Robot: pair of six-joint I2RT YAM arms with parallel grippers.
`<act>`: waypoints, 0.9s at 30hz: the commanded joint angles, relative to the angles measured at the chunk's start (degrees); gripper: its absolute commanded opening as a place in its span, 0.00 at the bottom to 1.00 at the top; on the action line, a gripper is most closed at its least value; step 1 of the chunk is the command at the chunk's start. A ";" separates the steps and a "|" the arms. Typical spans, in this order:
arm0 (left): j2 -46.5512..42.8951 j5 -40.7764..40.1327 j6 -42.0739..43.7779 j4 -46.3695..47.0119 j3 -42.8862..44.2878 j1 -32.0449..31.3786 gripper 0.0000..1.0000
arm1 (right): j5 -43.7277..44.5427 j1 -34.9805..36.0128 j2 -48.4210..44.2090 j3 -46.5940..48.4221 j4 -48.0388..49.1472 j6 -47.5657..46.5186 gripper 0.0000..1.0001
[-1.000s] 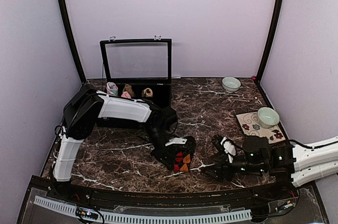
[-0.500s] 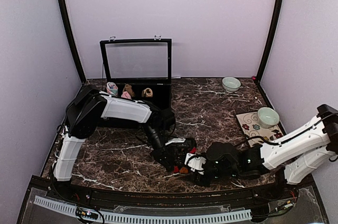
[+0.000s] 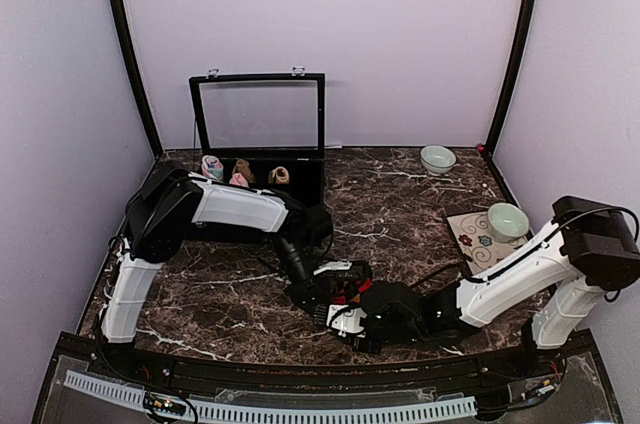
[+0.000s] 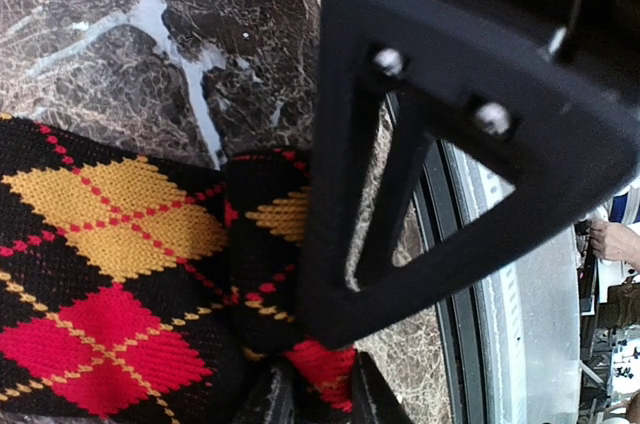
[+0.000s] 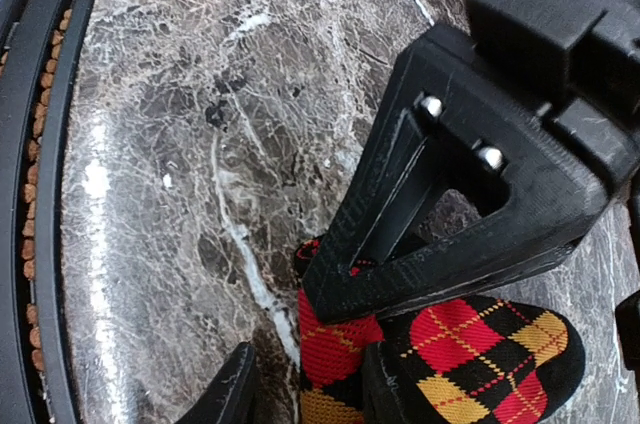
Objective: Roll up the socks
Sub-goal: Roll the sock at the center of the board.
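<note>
From above, the left gripper (image 3: 318, 292) and the right gripper (image 3: 347, 316) meet over the sock (image 3: 346, 296) at the near middle of the table (image 3: 400, 194). The arms hide nearly all of it, and only red and orange specks show. The left wrist view shows black knit with yellow and red diamonds lying flat, and the left gripper clamped on a folded-over edge. The right wrist view shows the sock's red end between the right gripper's jaws: the upper finger (image 5: 440, 194) touches it, and the lower finger's tip meets it too, so it is pinched. At the back left an open-lidded box (image 3: 258, 114) holds small rolls (image 3: 243, 172). To the right sit a bowl (image 3: 437, 158) and a second bowl (image 3: 507, 221) on a flowered mat (image 3: 470, 241). The table is dark white-veined marble and the walls (image 3: 330, 34) are pale lilac.
</note>
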 commanded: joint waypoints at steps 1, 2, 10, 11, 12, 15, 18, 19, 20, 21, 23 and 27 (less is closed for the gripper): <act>8.01 -21.17 -0.07 -4.40 -4.45 -1.34 0.21 | 2.72 0.20 2.22 -0.52 4.55 -0.26 0.34; 7.82 -21.02 -0.01 -4.37 -4.53 -1.34 0.22 | 3.02 0.18 2.65 -1.10 5.20 0.12 0.34; 6.91 -21.43 1.52 -4.96 -5.40 -1.34 0.27 | 6.18 0.11 4.78 -3.66 8.19 2.43 0.36; 6.86 -21.53 1.64 -5.04 -5.39 -1.34 0.27 | 6.41 0.05 4.83 -3.96 8.17 2.60 0.36; 6.86 -21.80 1.69 -4.98 -5.48 -1.34 0.27 | 6.21 -0.14 4.94 -4.25 8.34 3.14 0.36; 6.43 -22.01 1.93 -4.82 -5.98 -1.34 0.27 | 4.22 -1.12 5.39 -5.56 8.83 5.64 0.36; 5.39 -22.26 1.83 -4.62 -6.52 -1.27 0.29 | 1.42 -1.87 6.67 -6.38 8.83 8.47 0.34; 4.67 -22.35 1.69 -4.55 -6.70 -1.13 0.30 | 0.83 -2.00 7.22 -6.56 8.81 9.52 0.33; 3.69 -22.31 1.53 -4.36 -7.05 -0.89 0.33 | 0.27 -2.19 7.70 -6.95 9.06 10.75 0.32; 2.56 -22.17 1.41 -4.06 -7.59 -0.51 0.36 | -0.37 -2.23 8.22 -7.36 9.33 11.99 0.31; 0.03 -22.38 1.13 -3.47 -8.67 0.29 0.38 | -1.68 -2.36 9.20 -7.98 9.85 14.12 0.29; -7.27 -24.50 -0.90 -0.41 -12.05 1.28 0.50 | -3.50 -2.61 11.43 -8.33 9.94 18.66 0.24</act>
